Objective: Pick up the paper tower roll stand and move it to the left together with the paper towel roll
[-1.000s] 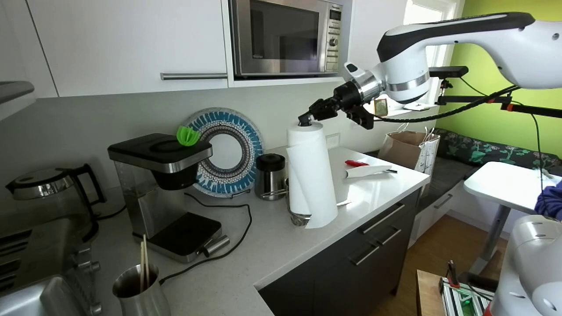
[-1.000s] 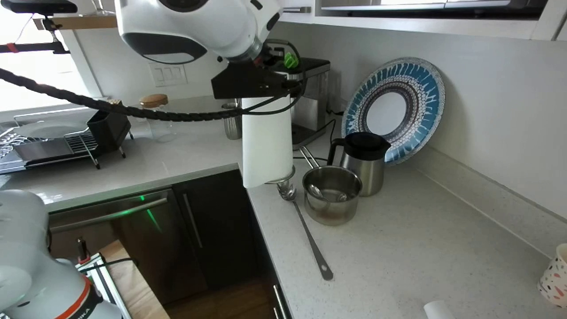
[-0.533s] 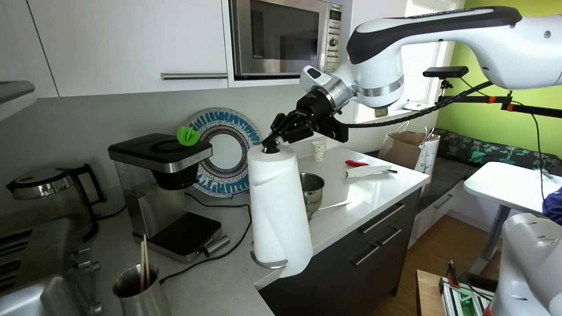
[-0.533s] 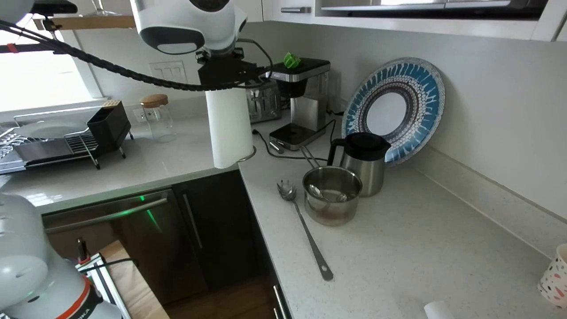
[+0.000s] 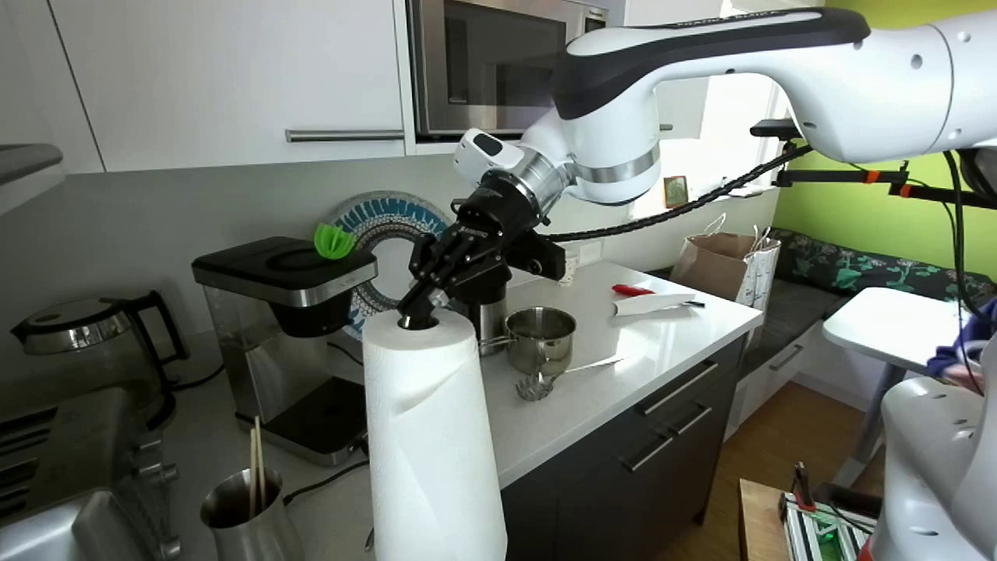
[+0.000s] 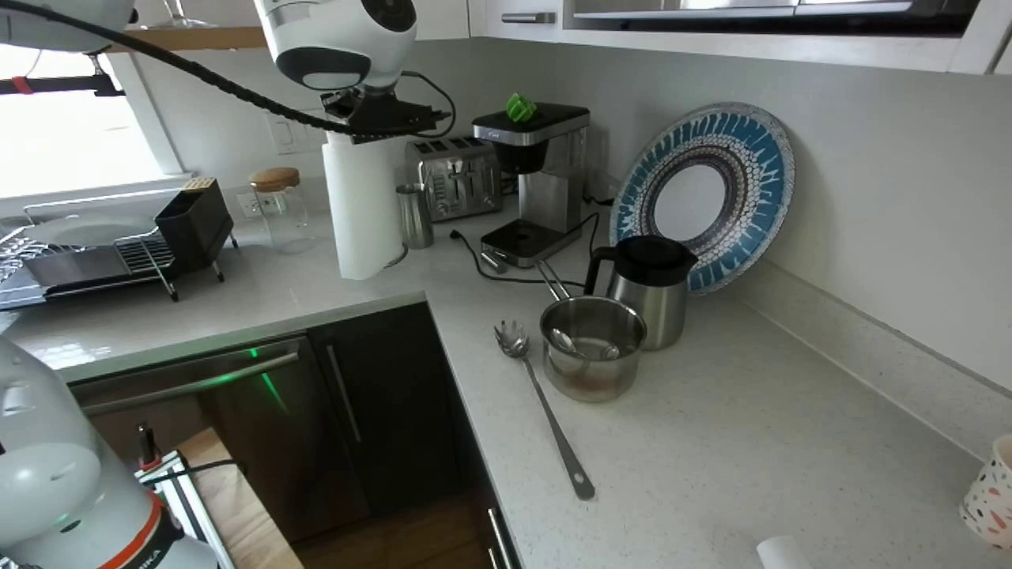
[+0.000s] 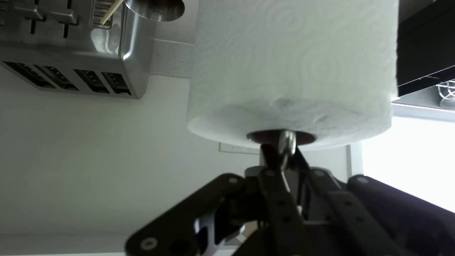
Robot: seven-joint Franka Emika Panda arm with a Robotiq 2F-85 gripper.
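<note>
In an exterior view the white paper towel roll [image 5: 433, 440], tilted, with a slanting fold, is farther toward seven o'clock than before, jaws gripping its metal stand [image 7: 287, 142].

In an exterior view, paper towel roll [image 6: 362, 212] lies at 10 o'clock from saucepan [image 6: 589, 382], coffee maker [image 6: 541, 197] at 11
</note>
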